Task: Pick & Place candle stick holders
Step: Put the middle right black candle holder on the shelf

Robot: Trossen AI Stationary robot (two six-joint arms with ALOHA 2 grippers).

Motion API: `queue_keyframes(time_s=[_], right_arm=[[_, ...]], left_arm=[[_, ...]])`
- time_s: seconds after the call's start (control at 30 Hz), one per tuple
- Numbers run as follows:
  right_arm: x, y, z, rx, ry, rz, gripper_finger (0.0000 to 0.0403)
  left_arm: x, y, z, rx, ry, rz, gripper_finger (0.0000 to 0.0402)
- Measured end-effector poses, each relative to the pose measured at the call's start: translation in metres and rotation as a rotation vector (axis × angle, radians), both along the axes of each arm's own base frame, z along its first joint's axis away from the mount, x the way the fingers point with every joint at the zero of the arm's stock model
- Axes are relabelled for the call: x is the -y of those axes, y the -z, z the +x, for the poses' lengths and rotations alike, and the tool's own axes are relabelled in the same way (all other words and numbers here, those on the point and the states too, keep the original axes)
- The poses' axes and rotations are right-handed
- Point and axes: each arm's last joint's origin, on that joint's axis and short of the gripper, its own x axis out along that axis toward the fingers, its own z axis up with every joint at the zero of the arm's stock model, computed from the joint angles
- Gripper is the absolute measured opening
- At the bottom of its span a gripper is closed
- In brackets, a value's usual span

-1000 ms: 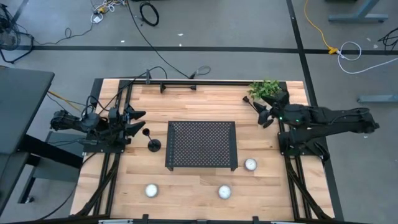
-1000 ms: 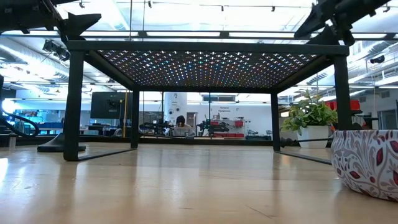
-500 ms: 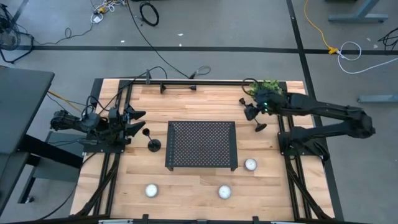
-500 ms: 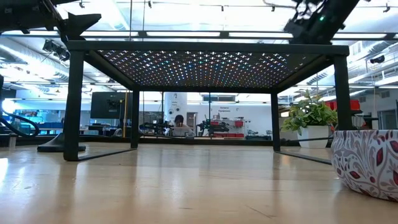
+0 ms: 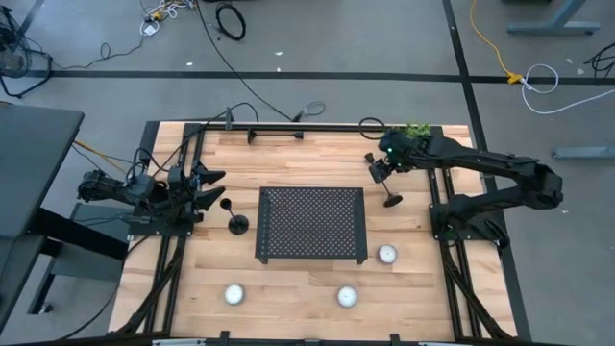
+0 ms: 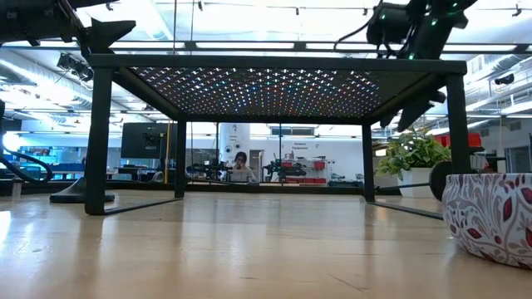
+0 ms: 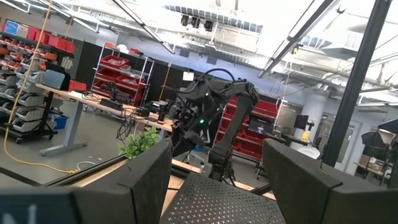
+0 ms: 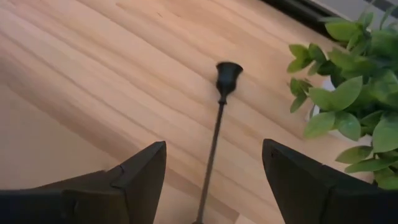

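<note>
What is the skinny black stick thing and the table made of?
The candle stick holder looks like thin metal painted matte black: its stem is narrow and straight, with a small cup on top. The table looks like wood, with pale planks and visible grain.

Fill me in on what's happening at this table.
The right gripper hovers above a thin black metal candle stick holder lying on its side right of the black perforated rectangular tray, fingers open, not gripping it. The left gripper waits at the left edge, near another black candle holder.

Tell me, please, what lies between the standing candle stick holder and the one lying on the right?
The perforated tray lies between the left holder and the right holder, seen in the high view.
</note>
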Motion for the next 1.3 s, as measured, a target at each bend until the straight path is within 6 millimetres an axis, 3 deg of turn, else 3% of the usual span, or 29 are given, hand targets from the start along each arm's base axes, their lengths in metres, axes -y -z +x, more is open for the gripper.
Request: queue_keyframes(time_s=[0.57, 1.17, 1.3], right_arm=[[0.020, 0.050, 0.023, -0.218, -0.001, 0.091, 0.0263], [0.033, 0.058, 0.016, -0.269, 0.040, 0.109, 0.0263], [0.031, 0.069, 0.012, -0.273, 0.039, 0.116, 0.0263]], left_arm=[[0.000, 0.000, 0.000, 0.000, 0.000, 0.000, 0.0252], [0.000, 0.001, 0.000, -0.015, 0.000, 0.004, 0.0252], [0.000, 0.001, 0.000, -0.015, 0.000, 0.004, 0.0252]])
